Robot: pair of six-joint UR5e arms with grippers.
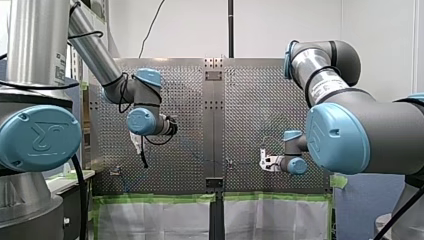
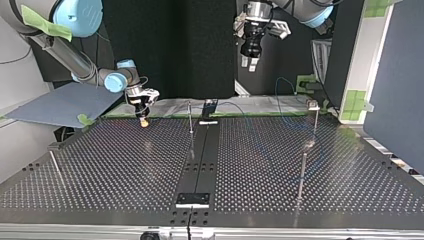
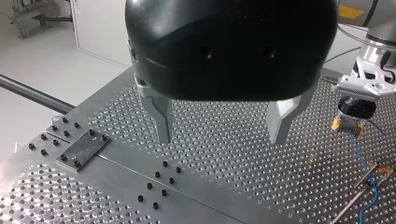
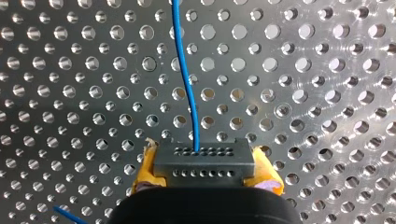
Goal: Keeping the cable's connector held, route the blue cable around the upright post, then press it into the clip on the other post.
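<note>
Right hand (image 4: pixel 205 173) pinching connector (image 4: pixel 203 157), clearest in right wrist view, left hand (image 3: pixel 222 135) wide

The perforated table (image 1: pixel 260 110) is seen from one side, high up, in the front view, and from the opposite side, low, in the top view. It is overlooked from the left wrist, my right gripper (image 3: pixel 349 127) being shared with both; the connector (image 4: pixel 203 161) is viewed closely from the right wrist

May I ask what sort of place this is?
Likely a robotics lab: my left arm and my right arm flank a perforated metal table, with upright posts and a blue cable.
</note>
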